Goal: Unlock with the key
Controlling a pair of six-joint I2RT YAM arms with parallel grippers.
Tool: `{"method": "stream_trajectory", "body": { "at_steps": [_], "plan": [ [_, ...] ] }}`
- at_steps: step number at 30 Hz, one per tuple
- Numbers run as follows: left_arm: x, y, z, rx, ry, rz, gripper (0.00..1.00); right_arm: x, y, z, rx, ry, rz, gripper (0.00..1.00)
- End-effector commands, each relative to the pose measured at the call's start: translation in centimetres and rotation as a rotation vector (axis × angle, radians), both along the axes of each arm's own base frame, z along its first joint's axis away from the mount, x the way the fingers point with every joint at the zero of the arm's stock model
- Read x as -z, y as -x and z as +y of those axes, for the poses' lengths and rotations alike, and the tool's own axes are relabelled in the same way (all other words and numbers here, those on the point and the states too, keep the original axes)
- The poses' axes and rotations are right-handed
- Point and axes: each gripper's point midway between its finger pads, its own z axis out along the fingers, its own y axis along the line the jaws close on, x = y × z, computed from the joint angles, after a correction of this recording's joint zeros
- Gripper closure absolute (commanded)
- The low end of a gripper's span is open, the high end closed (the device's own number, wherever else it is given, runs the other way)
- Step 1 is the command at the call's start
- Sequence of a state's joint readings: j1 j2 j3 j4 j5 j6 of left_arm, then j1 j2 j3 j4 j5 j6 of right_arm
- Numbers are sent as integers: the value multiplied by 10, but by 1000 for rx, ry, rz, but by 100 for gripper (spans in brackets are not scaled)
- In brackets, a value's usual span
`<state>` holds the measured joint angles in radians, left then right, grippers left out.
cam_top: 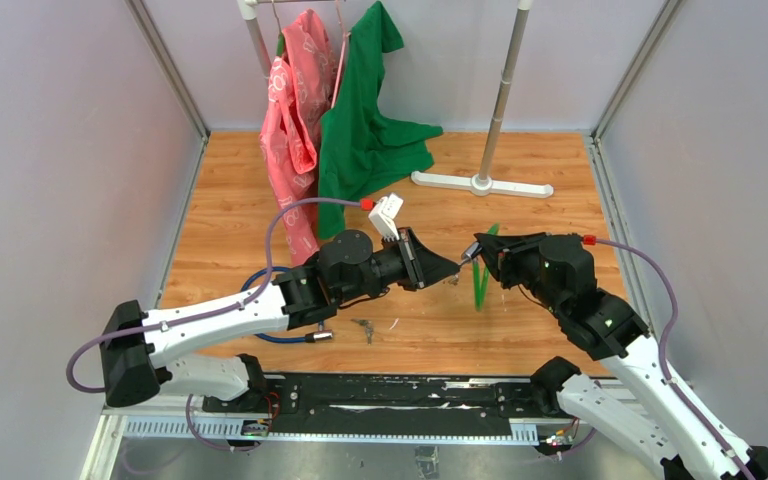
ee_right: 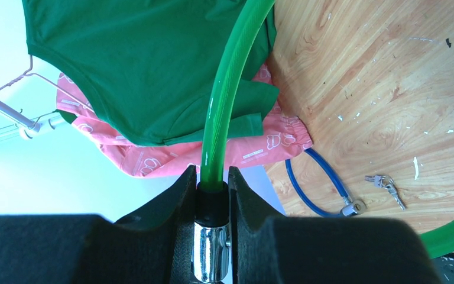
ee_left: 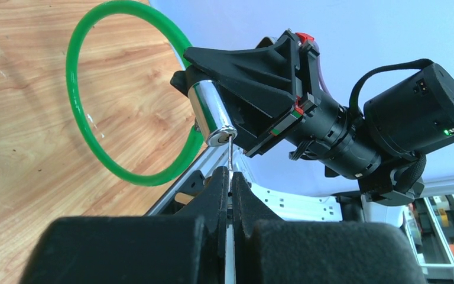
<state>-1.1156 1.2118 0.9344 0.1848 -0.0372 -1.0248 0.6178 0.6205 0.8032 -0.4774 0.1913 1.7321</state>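
Note:
My right gripper (cam_top: 479, 252) is shut on the chrome barrel (ee_right: 213, 251) of a green cable lock (ee_right: 224, 89), held above the table; the barrel (ee_left: 211, 112) and green loop (ee_left: 80, 112) also show in the left wrist view. My left gripper (cam_top: 452, 266) is shut on a thin silver key (ee_left: 230, 155), whose tip sits in the keyhole at the barrel's end. In the top view the two grippers meet tip to tip over the table's middle, with the green cable (cam_top: 482, 275) hanging below the right one.
A blue cable lock (ee_right: 322, 180) and a bunch of keys (ee_right: 384, 184) lie on the wooden table (cam_top: 520, 210) near the left arm. A garment rack (cam_top: 495, 110) with a green shirt (cam_top: 365, 120) and pink garment (cam_top: 290, 130) stands at the back.

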Motion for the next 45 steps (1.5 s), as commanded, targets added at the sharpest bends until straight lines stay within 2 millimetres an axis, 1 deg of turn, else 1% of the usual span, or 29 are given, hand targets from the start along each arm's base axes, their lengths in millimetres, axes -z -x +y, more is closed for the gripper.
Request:
{"method": "stream_trajectory", "body": {
  "at_steps": [1, 15, 26, 31, 37, 45],
  "plan": [
    [-8, -7, 7, -38, 13, -20, 100, -10, 2, 8, -36, -31, -35, 100],
    [-2, -8, 12, -51, -17, -22, 100, -12, 0, 8, -32, -26, -42, 100],
    [-3, -9, 18, -70, -31, -27, 100, -13, 0, 8, -28, -29, -42, 100],
    [-5, -8, 16, -56, -28, -30, 100, -11, -1, 10, -36, -28, -36, 100],
    [-12, -5, 12, -31, -12, -37, 100, -8, -2, 11, -37, -25, -32, 100],
    [-7, -5, 9, -29, -17, -24, 100, -9, -2, 12, -38, -29, -37, 100]
  ]
}}
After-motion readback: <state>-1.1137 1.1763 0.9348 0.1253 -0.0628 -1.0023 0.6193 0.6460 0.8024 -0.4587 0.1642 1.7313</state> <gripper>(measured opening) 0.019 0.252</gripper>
